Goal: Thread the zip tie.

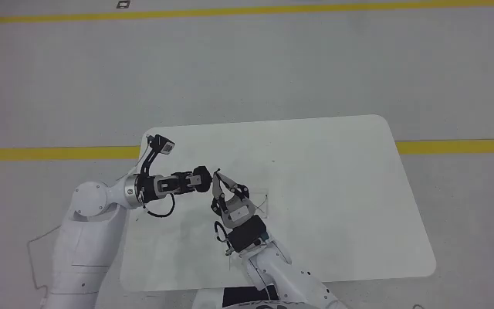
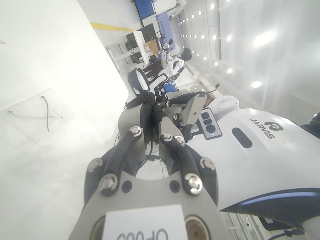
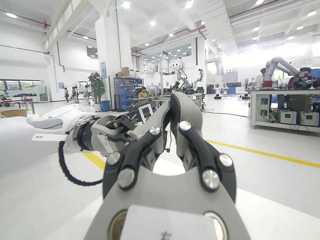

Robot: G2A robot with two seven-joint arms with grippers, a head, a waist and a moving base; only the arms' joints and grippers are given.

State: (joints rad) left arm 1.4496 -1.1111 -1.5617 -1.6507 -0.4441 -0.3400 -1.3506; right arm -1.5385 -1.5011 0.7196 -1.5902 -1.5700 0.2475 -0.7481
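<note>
left pincer (image 2: pixel 150 101) and right pincer (image 3: pixel 172 104) both pressed together, 2 zip ties (image 2: pixel 47 117) crossed on 1 clear tray (image 2: pixel 58 103).

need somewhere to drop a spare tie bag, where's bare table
Bare: table right of the clear tray, out to its far and right edges. Crowded: left-centre, where left gripper and right gripper sit close beside the tray.

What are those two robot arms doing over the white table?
The left gripper and the right gripper are both pinched shut, with their tips almost meeting above the table. A thin dark strip between them is probably the zip tie to be threaded. It is hard to see which gripper holds it. Two spare ties lie crossed on a clear sheet nearby.
</note>
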